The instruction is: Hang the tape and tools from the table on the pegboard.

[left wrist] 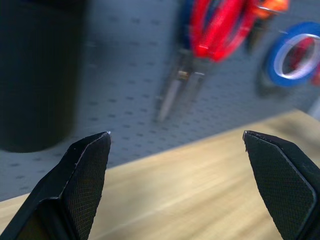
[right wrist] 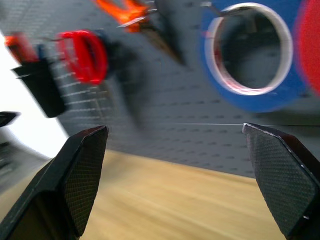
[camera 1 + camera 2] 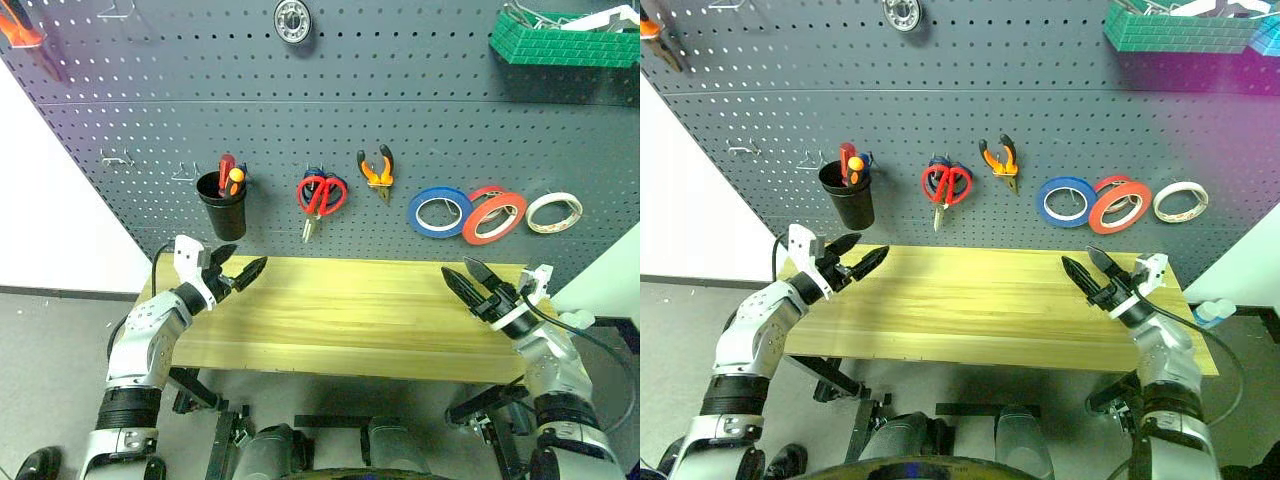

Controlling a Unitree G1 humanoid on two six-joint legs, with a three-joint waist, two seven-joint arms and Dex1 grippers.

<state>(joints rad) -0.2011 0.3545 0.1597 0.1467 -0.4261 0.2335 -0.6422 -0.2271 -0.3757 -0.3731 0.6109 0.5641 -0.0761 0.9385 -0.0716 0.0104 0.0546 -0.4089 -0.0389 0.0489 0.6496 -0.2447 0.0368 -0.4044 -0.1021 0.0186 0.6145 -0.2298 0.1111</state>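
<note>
The pegboard [image 3: 150, 100] carries the tools and the tape. A black cup [image 3: 220, 203] holds the red-handled screwdriver [image 3: 227, 172]. To its right hang the red scissors [image 3: 322, 196], the orange-and-black pliers [image 3: 376, 170] and the red-orange tape [image 3: 494, 218], which sits beside a blue roll [image 3: 439, 212]. The wooden table [image 3: 350, 315] is bare. My left gripper [image 3: 245, 258] hovers open over the table's left end with nothing between its fingers. Over the right end my right gripper [image 3: 458, 268] is open and empty too. The right wrist view faces the blue roll [image 2: 250, 55] and the scissors [image 2: 82, 55].
A white roll [image 3: 554, 212] hangs at the far right, and a thin red roll [image 3: 487, 192] sits behind the tape. A green bin [image 3: 565, 42] is mounted at the top right and a round metal part [image 3: 292, 18] at the top middle. Bare hooks [image 3: 118, 157] stick out at the left.
</note>
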